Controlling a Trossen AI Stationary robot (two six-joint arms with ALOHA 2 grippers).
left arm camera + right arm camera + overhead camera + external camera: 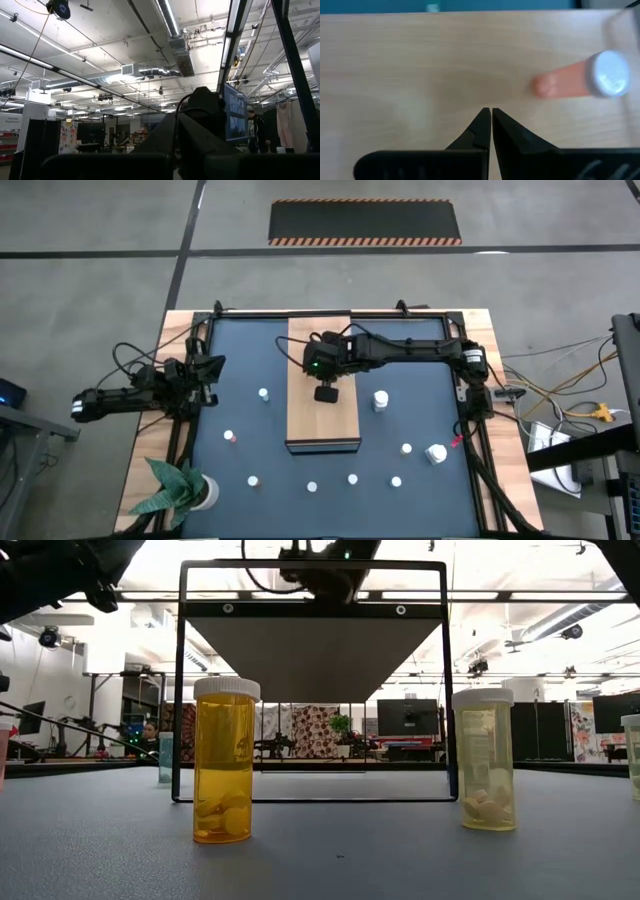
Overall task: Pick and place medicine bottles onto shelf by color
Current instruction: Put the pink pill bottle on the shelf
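Note:
The shelf point(310, 420) is a light wooden board lying along the middle of the dark mat. My right gripper point(326, 391) hangs over its centre. In the right wrist view its fingers point(491, 111) are shut tip to tip with nothing between them, just above the wood. An orange medicine bottle point(570, 84) with a white cap stands on the board beside them, apart from the fingers. Other medicine bottles point(380, 399) dot the mat around the shelf. My left gripper point(210, 367) waits shut at the mat's left edge.
In the low view an amber bottle point(224, 760) and a pale yellow bottle point(485, 760) stand close to the camera, before the shelf's black frame point(180, 690). A potted plant point(180, 488) sits at the front left corner. A person point(255, 131) stands in the room beyond.

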